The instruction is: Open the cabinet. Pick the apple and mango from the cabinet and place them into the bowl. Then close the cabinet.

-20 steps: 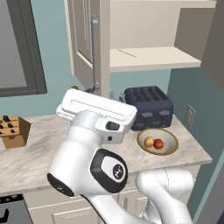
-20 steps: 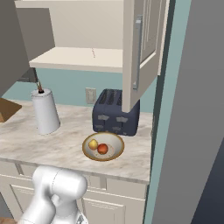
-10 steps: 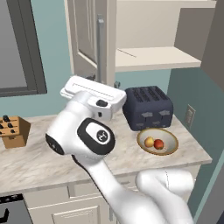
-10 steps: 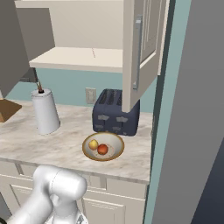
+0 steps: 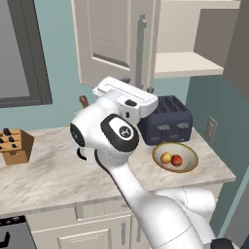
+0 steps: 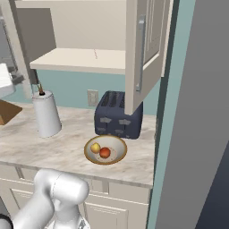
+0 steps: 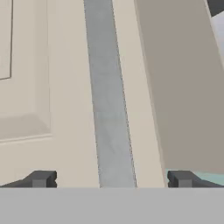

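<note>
The cabinet [image 5: 187, 63] hangs over the counter with both doors swung out and its shelf [image 6: 85, 60] bare. In the hand view my gripper [image 7: 111, 179] is open, its two fingertips [image 7: 41, 178] on either side of the left door's grey bar handle [image 7: 109, 96] without pinching it. From the left base view the gripper [image 5: 139, 86] sits at the lower end of that handle [image 5: 142, 48]. The bowl [image 5: 190, 154] stands on the counter in front of the toaster, holding the yellow mango [image 5: 166, 157] and the red apple [image 5: 176, 160]. The bowl [image 6: 117, 157], mango [image 6: 95, 147] and apple [image 6: 105, 153] also appear from the right.
A dark toaster [image 5: 165, 119] stands behind the bowl. A paper-towel roll [image 6: 47, 118] stands on the counter's left part, a knife block [image 5: 12, 146] farther left. The right door [image 6: 143, 58] juts out over the toaster. A tall grey wall [image 6: 197, 112] closes the counter's right end.
The left door has swung rightward, its face now broader toward the camera. My hand rose and followed its handle to the right. Bowl and fruit stayed put.
</note>
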Tool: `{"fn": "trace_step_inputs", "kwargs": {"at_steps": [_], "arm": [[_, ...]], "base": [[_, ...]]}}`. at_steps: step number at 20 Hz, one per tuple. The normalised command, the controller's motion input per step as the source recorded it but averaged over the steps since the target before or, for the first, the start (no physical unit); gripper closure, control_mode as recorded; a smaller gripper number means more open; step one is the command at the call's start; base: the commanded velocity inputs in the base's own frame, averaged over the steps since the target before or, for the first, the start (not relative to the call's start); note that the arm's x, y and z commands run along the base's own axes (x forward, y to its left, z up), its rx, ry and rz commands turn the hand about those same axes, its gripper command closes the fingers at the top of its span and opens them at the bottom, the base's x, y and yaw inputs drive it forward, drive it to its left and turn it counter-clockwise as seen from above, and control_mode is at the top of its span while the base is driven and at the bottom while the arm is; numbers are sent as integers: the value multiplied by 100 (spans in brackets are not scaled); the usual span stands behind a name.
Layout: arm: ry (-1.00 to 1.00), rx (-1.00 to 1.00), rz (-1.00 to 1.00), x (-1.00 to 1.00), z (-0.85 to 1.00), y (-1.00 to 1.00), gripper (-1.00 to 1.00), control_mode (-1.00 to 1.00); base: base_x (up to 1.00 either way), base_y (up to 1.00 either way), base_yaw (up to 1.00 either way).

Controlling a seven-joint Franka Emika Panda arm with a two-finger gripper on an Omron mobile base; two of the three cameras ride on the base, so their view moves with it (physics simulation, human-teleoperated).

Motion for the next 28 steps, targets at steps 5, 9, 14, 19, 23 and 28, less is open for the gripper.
{"fn": "trace_step_inputs", "kwargs": {"at_steps": [5,9,14,19,23,28], "arm": [[0,0,-7,100,-53,-100,-100,-100],[0,2,0,100,-26,-99,-100,-100],[2,7,0,100,-14,-88,-100,-100],[6,1,0,100,-28,-56,-100,-100],[2,0,0,100,-27,-43,-100,-100],[2,7,3,0,-2,-17,-100,-100]], "base": [[0,0,0],[0,0,0],[0,0,0],[0,0,0],[0,0,0],[0,0,0]]}}
